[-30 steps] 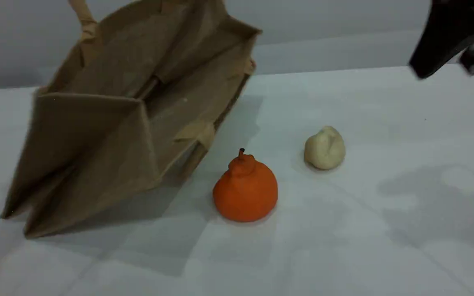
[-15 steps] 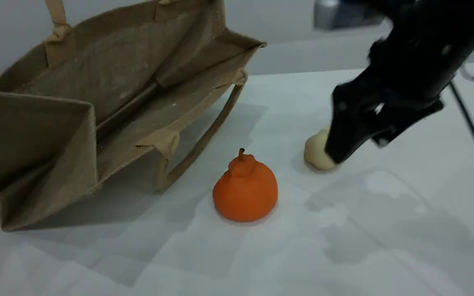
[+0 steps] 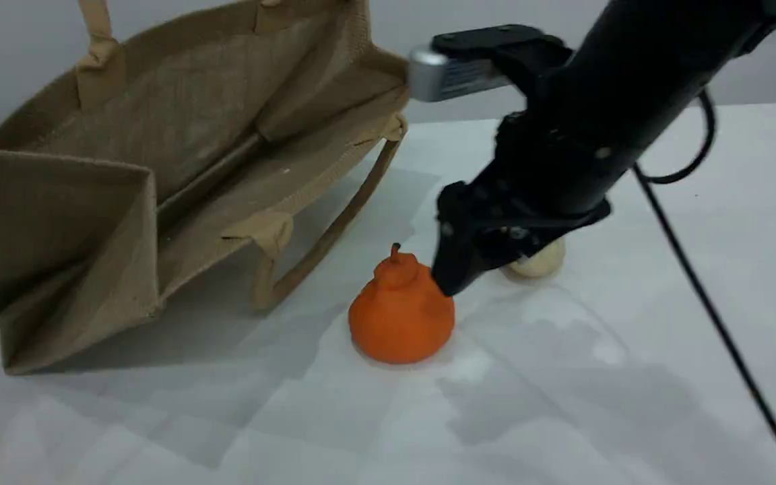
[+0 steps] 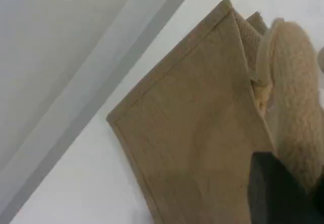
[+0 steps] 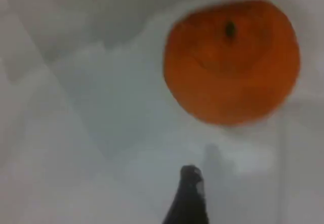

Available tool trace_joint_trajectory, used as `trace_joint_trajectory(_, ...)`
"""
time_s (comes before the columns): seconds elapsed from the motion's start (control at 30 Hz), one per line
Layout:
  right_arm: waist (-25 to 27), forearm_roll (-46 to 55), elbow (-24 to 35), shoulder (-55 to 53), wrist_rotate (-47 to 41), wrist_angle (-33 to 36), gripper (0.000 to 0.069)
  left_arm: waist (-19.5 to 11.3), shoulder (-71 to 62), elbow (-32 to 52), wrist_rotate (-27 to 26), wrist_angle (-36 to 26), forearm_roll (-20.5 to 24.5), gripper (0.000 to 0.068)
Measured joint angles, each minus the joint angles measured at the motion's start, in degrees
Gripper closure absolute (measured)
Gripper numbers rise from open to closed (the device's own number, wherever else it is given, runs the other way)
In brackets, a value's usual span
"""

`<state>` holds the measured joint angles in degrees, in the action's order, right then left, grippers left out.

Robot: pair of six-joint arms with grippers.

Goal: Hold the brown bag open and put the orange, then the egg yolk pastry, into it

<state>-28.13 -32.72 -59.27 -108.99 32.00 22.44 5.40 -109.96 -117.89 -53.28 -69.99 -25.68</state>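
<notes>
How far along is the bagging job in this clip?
Done: the brown bag stands open, its handle in the shut left gripper. In hand: the open right gripper is beside the orange. Left: both orange and egg yolk pastry sit on the table.

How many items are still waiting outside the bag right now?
2. The orange sits on the table in front of the brown bag; the egg yolk pastry lies farther right, mostly hidden behind the right pincer. The visible bag interior looks empty.
</notes>
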Motion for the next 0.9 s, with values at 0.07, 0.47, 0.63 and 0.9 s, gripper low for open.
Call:
trace_joint_trajectory(0.07,-1.1,-1.0,0.0,-0.7,1.4,-2.6,0.014,0.0,0.0,0.0,0.0,0.0,0.0,0.0601)
trace_joint_trajectory(0.47,-2.2,-7.1,-5.7,-7.9,3.0,-5.4,0.014,0.0,0.0,0.0,0.1,0.1,-2.0,0.0601)
trace_joint_trajectory(0.63,-2.2,-7.6,-7.8,-11.1,3.0,-4.8,0.014,0.0,0.0,0.0,0.2,0.1,-2.0,0.0601)
trace_joint_trajectory(0.9,-2.2,-8.1,-11.3,-16.1,3.2,-3.7,0.014,0.0,0.0,0.0,0.2,0.1,-2.0,0.0601)
